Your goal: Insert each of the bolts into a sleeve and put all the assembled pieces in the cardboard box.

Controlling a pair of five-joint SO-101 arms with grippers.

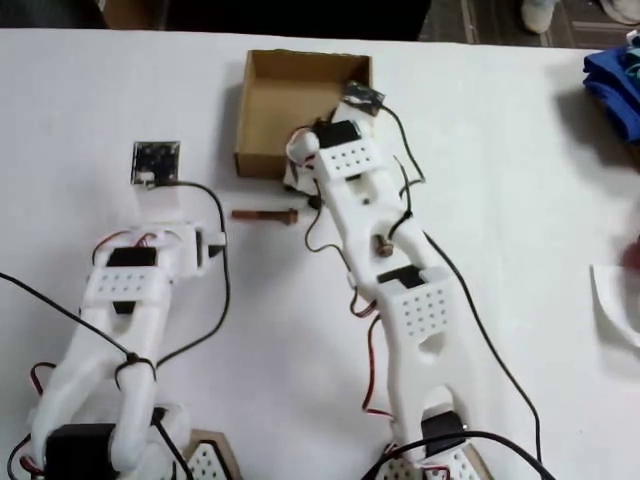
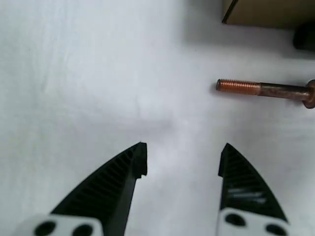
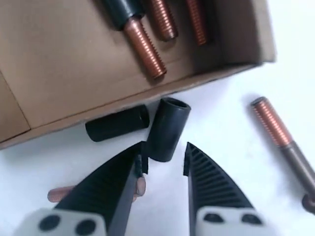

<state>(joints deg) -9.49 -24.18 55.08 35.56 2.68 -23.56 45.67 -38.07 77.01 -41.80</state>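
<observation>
My right gripper (image 3: 165, 161) is open at the cardboard box's (image 1: 300, 110) front wall, its tips on either side of the near end of a black sleeve (image 3: 167, 129). A second sleeve (image 3: 118, 124) lies against the box wall (image 3: 147, 101). Inside the box lie a sleeved bolt (image 3: 142, 44) and two more copper threaded ends (image 3: 160, 17). One bare copper bolt (image 3: 283, 132) lies on the table beside the gripper, and another bolt (image 3: 59, 194) pokes out under one finger. My left gripper (image 2: 183, 160) is open over bare table, short of a copper bolt (image 2: 266, 90) (image 1: 265, 214).
The box corner (image 2: 266, 12) stands beyond the bolt in the left wrist view. A blue cloth (image 1: 615, 85) and a white object (image 1: 615, 310) sit at the table's right edge. Black cables (image 1: 225, 280) trail across the white table between the arms.
</observation>
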